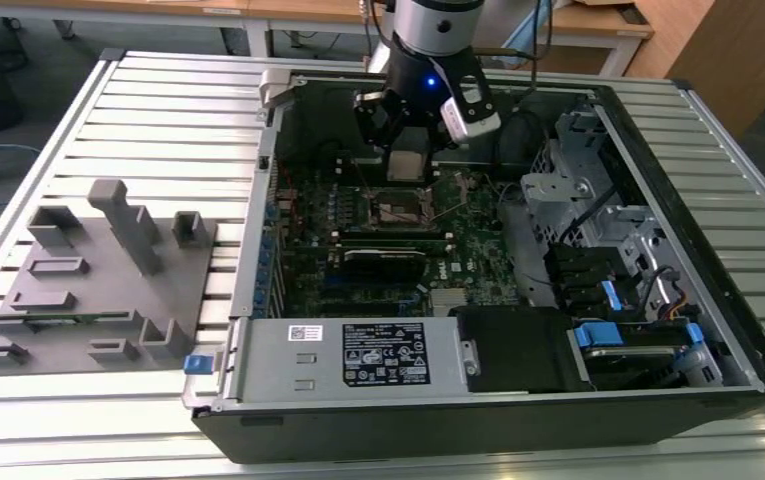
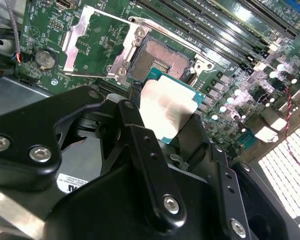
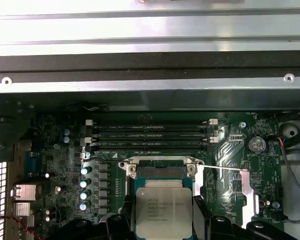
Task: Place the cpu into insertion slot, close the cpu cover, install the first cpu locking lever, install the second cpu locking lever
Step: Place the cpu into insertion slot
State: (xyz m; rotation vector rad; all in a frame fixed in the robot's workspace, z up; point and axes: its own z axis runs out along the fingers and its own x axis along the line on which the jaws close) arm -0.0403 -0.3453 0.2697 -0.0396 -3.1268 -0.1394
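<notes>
Dull-metal square cpu (image 3: 163, 210), black jaws clamping

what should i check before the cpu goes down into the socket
1. Grip on the cpu: ok, the gripper is shut on its edges.
2. Insertion slot empty: ok, its bare contacts show.
3. Cpu cover swung open, off the slot: ok.
4. Locking levers off the slot: cannot tell; one thin lever runs along its edge.
5. Cpu square to the slot: ok in the first wrist view, their edges run parallel.
6. Cpu corner mark matched to the slot: cannot tell.
</notes>
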